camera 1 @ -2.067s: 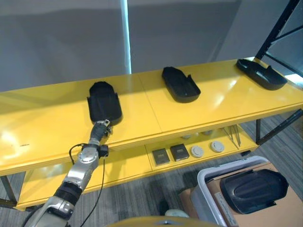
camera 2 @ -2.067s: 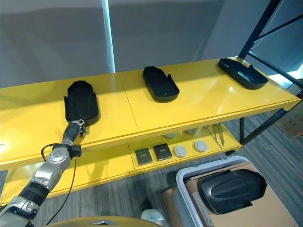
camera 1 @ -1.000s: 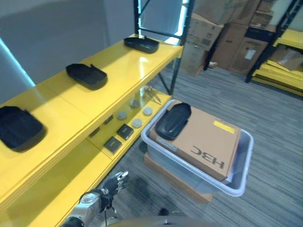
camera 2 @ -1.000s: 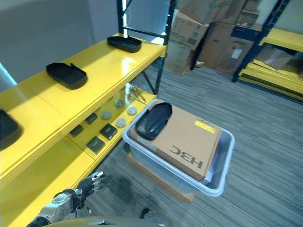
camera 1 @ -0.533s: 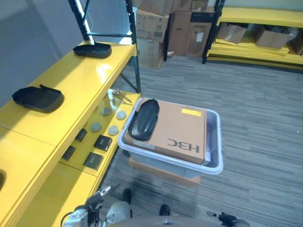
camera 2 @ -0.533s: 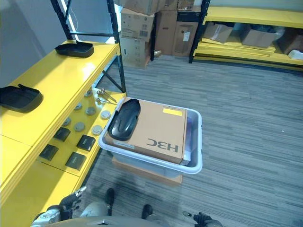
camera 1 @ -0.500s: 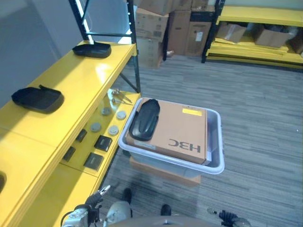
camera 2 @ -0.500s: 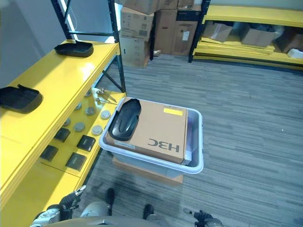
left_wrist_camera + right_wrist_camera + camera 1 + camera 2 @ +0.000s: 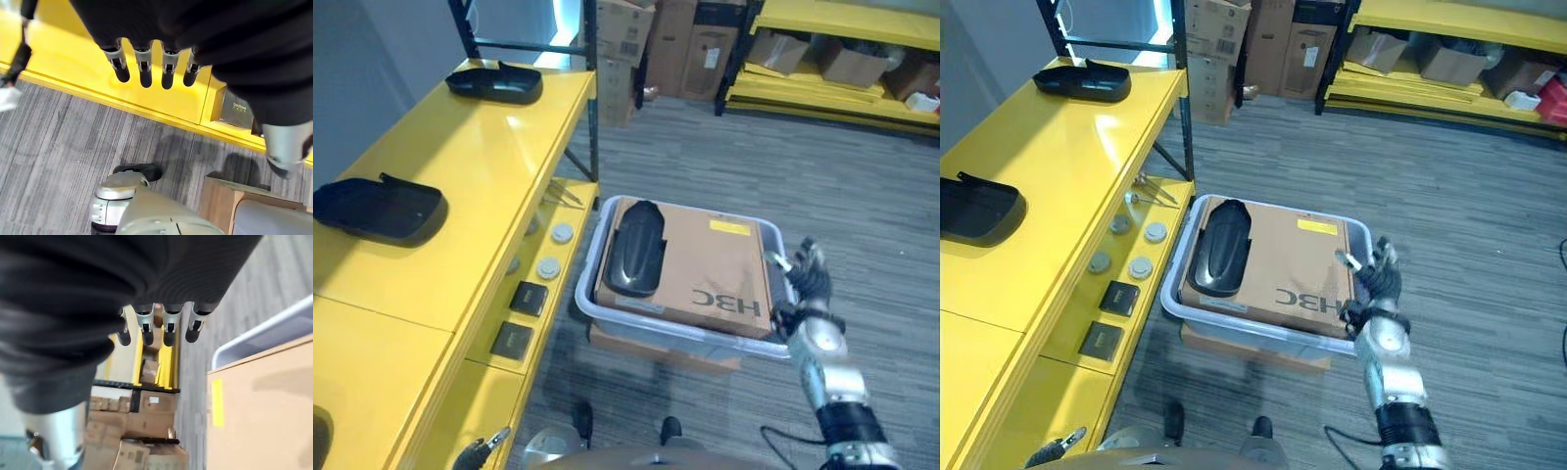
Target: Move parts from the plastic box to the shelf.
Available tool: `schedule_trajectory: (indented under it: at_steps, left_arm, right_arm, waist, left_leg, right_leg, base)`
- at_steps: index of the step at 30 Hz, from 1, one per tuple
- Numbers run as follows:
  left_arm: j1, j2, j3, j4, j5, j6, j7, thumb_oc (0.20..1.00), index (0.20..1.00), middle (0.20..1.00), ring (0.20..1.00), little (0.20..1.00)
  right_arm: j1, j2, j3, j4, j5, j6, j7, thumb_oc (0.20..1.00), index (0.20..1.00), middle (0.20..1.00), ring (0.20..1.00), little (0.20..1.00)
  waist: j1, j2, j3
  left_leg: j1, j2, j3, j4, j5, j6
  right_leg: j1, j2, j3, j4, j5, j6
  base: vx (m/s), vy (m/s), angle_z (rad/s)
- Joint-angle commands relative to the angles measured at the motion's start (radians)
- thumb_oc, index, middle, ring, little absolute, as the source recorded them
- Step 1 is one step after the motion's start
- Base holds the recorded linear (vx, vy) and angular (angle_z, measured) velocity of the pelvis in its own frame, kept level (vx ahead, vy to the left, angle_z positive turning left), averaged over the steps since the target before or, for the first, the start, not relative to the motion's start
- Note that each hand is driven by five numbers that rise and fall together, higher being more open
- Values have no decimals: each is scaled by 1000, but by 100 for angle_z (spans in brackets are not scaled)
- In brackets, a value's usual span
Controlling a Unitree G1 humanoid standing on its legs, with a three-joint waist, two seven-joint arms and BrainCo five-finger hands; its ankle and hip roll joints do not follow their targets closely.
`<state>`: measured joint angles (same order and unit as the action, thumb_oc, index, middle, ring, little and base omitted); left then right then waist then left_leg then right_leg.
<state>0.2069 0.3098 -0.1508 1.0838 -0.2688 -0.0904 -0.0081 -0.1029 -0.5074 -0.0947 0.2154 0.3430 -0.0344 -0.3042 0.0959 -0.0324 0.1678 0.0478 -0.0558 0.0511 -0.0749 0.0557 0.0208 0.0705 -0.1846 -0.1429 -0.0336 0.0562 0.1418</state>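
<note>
Part: black moulded plastic shell point(image 9: 633, 247), lying on the brown cardboard carton point(image 9: 705, 274) inside the grey plastic box point(image 9: 677, 338), near its shelf-side edge.
Shelf: yellow metal shelf point(image 9: 480, 137), three like black shells point(image 9: 380, 208) on top.
Right hand point(image 9: 1377, 275): raised beside the box's far corner, fingers spread, empty.
Left hand point(image 9: 151, 66): low by the shelf, fingers straight, empty.
Handling: likely light, rigid, smooth; grasp across the narrow middle, by its side edges.

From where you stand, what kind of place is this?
Probably a warehouse or stockroom: yellow shelving on dark steel uprights, stacked cardboard cartons along the far racks, and a grey plastic box on the carpet floor holding a black part.
</note>
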Motion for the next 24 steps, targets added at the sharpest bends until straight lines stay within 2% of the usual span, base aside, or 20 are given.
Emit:
schedule_trajectory:
  at_steps: [1, 3, 4, 9, 18, 24]
  left_arm:
    - [-12, -2, -19, 41, 43, -40, -13, 1000, 1000, 1000, 1000, 1000]
    - [-10, -2, -39, 51, 49, -49, -20, 1000, 1000, 1000, 1000, 1000]
    - [-9, 1, -60, 55, 62, -53, -21, 1000, 1000, 1000, 1000, 1000]
    - [-10, 24, -81, 67, 70, -61, -37, 1000, 1000, 1000, 1000, 1000]
    - [25, 47, -82, 59, 75, -53, -65, 1000, 1000, 1000, 1000, 1000]
    - [33, 56, -90, 53, 72, -66, -78, 1000, 1000, 1000, 1000, 1000]
  right_arm:
    - [-81, -86, 61, 59, -48, 64, 9, 1000, 1000, 1000, 1000, 1000]
    - [-128, -89, 95, 130, -50, 92, -6, 1000, 1000, 1000, 1000, 1000]
    - [-173, -92, 127, 226, -45, 101, -19, 1000, 1000, 1000, 1000, 1000]
    - [-266, -81, 201, 477, -26, 74, -57, 1000, 1000, 1000, 1000, 1000]
    - [-322, -82, 239, 582, -15, 107, -105, 1000, 1000, 1000, 1000, 1000]
    - [-338, -97, 274, 661, -83, 156, -112, 1000, 1000, 1000, 1000, 1000]
  waist:
    - [65, 33, -44]
    - [94, 33, -47]
    - [125, 34, -48]
    - [196, 45, -43]
    - [244, 55, -29]
    - [260, 42, -8]
  left_leg:
    - [-57, 59, -58, 97, -83, -11]
    - [-59, 59, -69, 91, -80, -12]
    - [-65, 58, -81, 88, -76, -15]
    - [-78, 46, -122, 88, -69, -18]
    - [-86, 29, -163, 100, -68, -14]
    - [-97, 23, -177, 113, -72, -11]
  right_leg:
    - [-69, -3, -51, 71, -23, 26]
    - [-62, -9, -75, 66, -23, 28]
    - [-57, -15, -99, 63, -21, 30]
    - [-43, -39, -158, 70, -19, 39]
    - [-30, -65, -204, 96, -22, 50]
    - [-34, -69, -213, 110, -23, 55]
  base:
    - [50, 54, 20]
    - [38, 61, 33]
    - [14, 71, 40]
    - [7, 95, 48]
    - [21, 77, 25]
    - [9, 26, 6]
